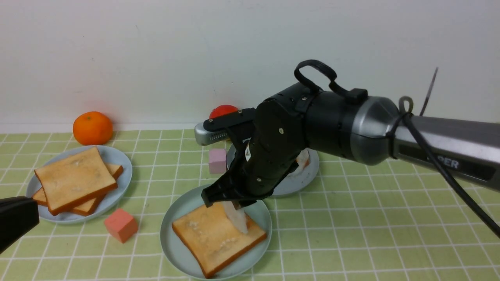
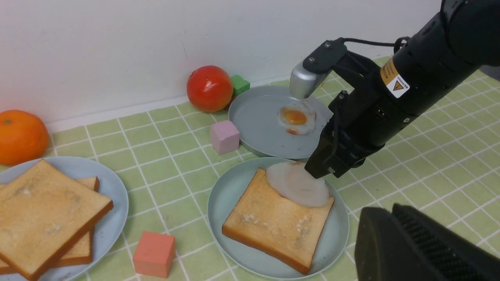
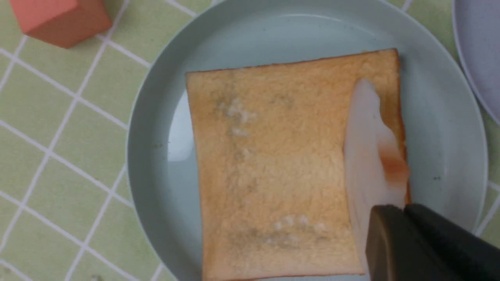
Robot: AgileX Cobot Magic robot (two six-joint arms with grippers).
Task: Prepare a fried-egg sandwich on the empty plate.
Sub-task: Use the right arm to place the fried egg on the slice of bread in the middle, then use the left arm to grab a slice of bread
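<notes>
One toast slice (image 1: pixel 211 238) lies on the pale teal plate (image 1: pixel 175 242) at the front middle. My right gripper (image 1: pixel 230 203) hangs over that slice's far right corner, shut on a fried egg (image 1: pixel 236 216). The egg (image 2: pixel 299 183) droops from the jaws with its white underside showing, and its lower edge rests on the toast (image 2: pixel 273 222). In the right wrist view the egg (image 3: pixel 367 156) stands edge-on against the toast (image 3: pixel 281 164). My left gripper (image 1: pixel 17 218) is raised at the front left, shut with nothing in it.
A grey-blue plate (image 1: pixel 117 156) at the left holds two stacked toast slices (image 1: pixel 74 177). A second grey plate (image 2: pixel 258 117) behind carries another fried egg (image 2: pixel 295 118). Around them stand an orange (image 1: pixel 92 127), a tomato (image 1: pixel 222 111), a lilac cube (image 1: pixel 217 160), a salmon cube (image 1: pixel 120 224) and a green block (image 2: pixel 239 84).
</notes>
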